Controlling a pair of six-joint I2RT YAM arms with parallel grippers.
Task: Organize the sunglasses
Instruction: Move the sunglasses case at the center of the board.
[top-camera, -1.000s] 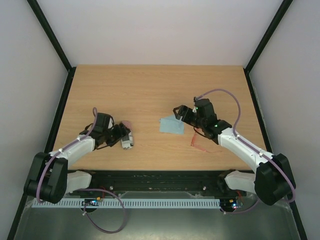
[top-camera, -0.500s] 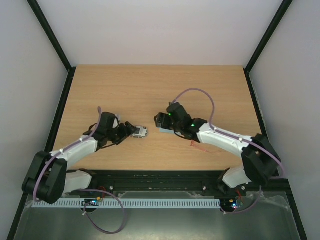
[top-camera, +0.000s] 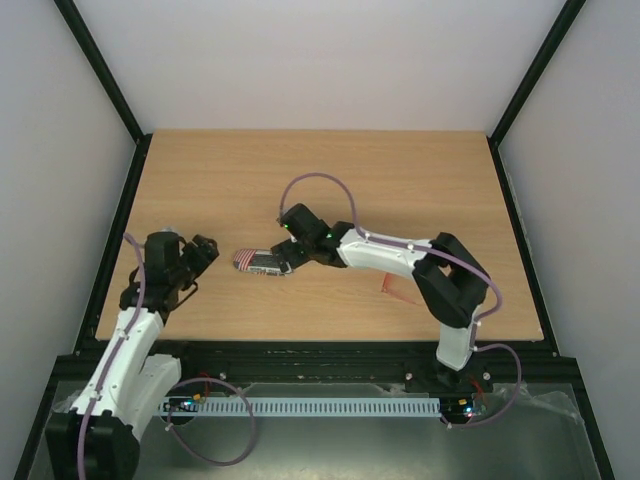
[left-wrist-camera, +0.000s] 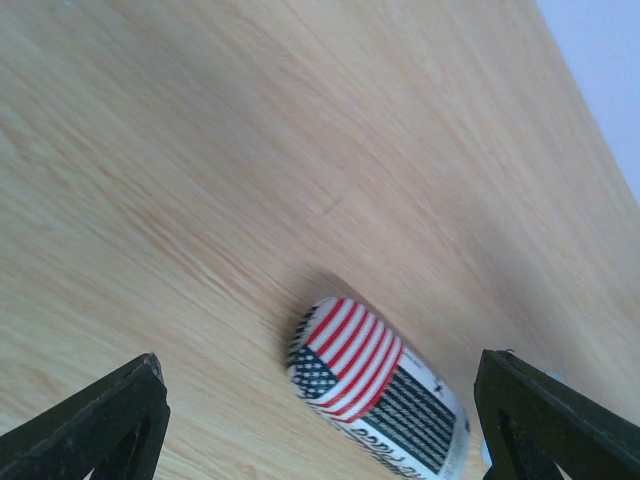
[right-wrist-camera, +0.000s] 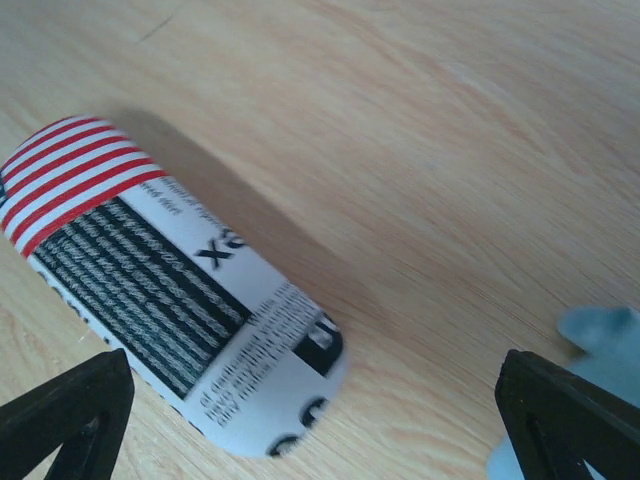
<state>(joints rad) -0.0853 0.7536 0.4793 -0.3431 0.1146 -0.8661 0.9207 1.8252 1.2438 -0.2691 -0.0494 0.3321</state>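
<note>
The sunglasses (top-camera: 393, 288) lie untouched on the tabletop (top-camera: 300, 180), well to the right of the flag-patterned case (top-camera: 255, 262). The right pincer (top-camera: 290, 252) hangs released at the case's right end, and the left pincer (top-camera: 200, 252), likewise released and empty, sits apart to the case's left. The step in hand looks like securing the case, so the right pincer should straddle its narrow width squarely, clench gently and keep it flat, clear of the blue cloth (right-wrist-camera: 600, 335) just right of the case.

One case (top-camera: 258, 262), one pair sunglasses (top-camera: 392, 290), one cloth (right-wrist-camera: 605, 340) (mostly hidden).
</note>
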